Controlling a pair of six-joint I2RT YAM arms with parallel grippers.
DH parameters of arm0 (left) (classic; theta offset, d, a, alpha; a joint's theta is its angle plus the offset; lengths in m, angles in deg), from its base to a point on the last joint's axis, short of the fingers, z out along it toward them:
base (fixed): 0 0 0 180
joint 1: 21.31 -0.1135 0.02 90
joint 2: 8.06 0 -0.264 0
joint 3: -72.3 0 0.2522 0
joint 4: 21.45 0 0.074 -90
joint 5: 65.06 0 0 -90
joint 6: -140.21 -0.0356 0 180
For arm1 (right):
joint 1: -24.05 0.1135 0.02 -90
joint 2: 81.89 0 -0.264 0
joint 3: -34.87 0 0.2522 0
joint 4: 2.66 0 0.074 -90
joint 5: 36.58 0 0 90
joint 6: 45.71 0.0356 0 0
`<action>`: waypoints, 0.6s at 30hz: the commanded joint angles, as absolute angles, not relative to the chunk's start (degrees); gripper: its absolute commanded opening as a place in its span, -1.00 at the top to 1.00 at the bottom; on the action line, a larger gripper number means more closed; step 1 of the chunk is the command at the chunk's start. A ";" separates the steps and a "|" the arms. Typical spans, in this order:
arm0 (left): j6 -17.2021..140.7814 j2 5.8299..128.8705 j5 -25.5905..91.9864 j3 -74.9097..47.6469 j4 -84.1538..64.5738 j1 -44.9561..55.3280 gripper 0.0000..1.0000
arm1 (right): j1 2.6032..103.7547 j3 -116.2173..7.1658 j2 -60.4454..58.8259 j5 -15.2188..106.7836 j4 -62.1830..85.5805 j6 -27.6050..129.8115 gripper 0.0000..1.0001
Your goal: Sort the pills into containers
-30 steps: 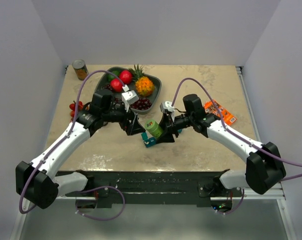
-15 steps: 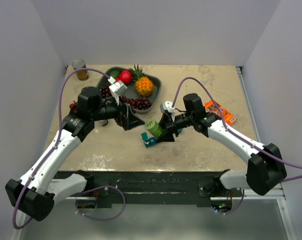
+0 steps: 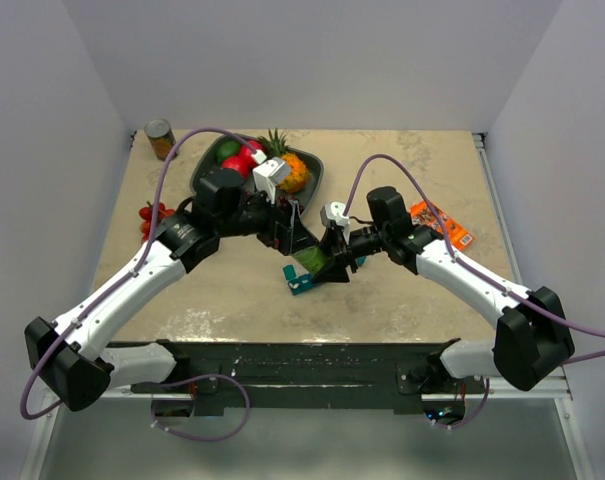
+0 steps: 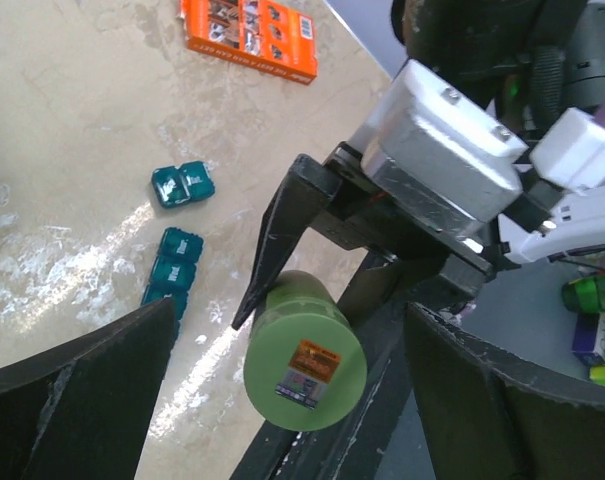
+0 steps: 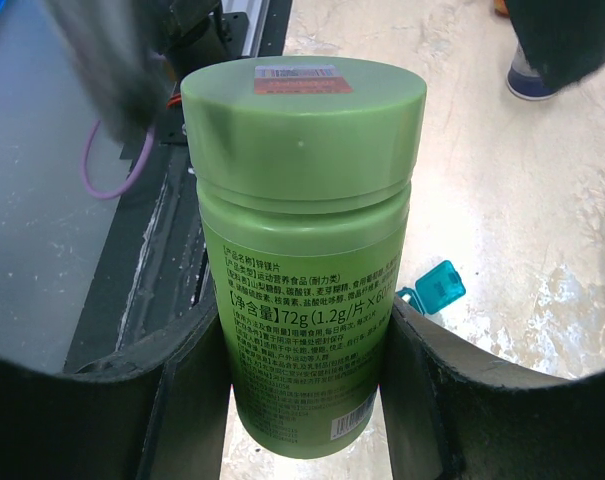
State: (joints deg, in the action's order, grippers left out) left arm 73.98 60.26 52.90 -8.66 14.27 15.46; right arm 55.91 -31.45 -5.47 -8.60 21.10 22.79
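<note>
- Top view: your right gripper (image 3: 324, 264) is clamped on the small green round plastic bottle (image 3: 310, 262). Its cap is aimed at the left gripper (image 3: 296, 238), which gapes wide and holds nothing.
- Left wrist: the cap sits straight ahead between your spread jaws. The teal-blue plastic cube containers (image 4: 170, 275) lie on the table (image 4: 72, 120) beyond, to the left.
- Right wrist: the bottle's long axis runs straight out from the jaws.

The label on the green bottle (image 5: 304, 262) reads "净含量 72g (1.2g/片×60".

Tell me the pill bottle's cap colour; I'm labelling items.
Light green, matching the bottle; the cap carries a small orange-and-white sticker. Right wrist view shows it best.
</note>
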 commanded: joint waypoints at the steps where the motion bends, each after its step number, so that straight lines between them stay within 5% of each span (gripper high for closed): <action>1: 71.57 62.34 49.37 -11.16 16.83 16.56 -0.99 | 56.04 -34.26 -6.39 -8.63 21.04 21.88 1.00; 18: 68.32 59.27 49.29 -5.80 22.28 16.66 -0.86 | 55.78 -34.26 -6.66 -8.98 21.03 21.96 1.00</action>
State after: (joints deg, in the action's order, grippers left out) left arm 70.31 61.68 50.17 -7.57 20.02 16.64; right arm 55.86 -31.51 -5.45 -7.52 22.26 22.77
